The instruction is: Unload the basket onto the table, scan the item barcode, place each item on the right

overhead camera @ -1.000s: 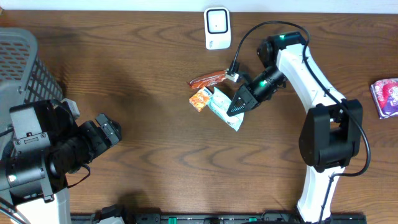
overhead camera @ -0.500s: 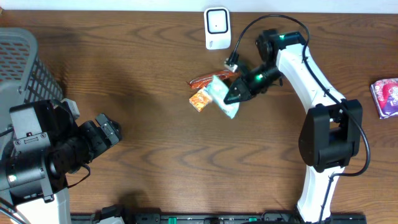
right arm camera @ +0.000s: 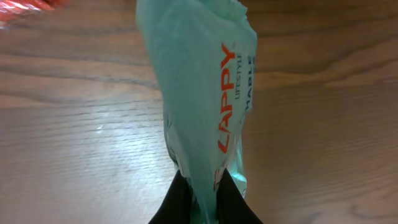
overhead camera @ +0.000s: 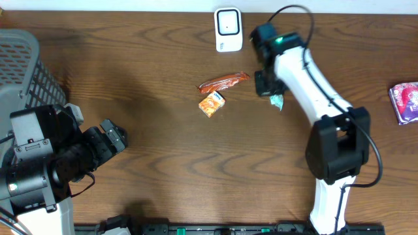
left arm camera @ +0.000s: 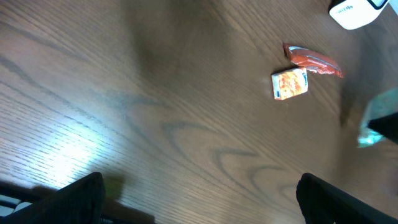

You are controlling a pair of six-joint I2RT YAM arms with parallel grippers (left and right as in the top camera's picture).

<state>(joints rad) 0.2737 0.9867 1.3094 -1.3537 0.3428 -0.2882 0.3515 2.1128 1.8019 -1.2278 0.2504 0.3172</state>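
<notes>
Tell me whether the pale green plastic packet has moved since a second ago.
Yes. The pale green plastic packet went rightward, away from the small orange carton, which stayed put.

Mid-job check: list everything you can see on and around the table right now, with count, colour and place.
mint-green packet: 1, mint green with red lettering, held by the right gripper, right of the scanner
scanner: 1, white, back edge, centre
wrapper: 1, red-orange, lying in front of the scanner
small box: 1, orange, just in front of the wrapper
pink packet: 1, pink and purple, far right edge
basket: 1, grey, far left
table: 1, brown wood
left gripper: 1, black, open and empty, at the left
right gripper: 1, black, shut on the mint-green packet
</notes>
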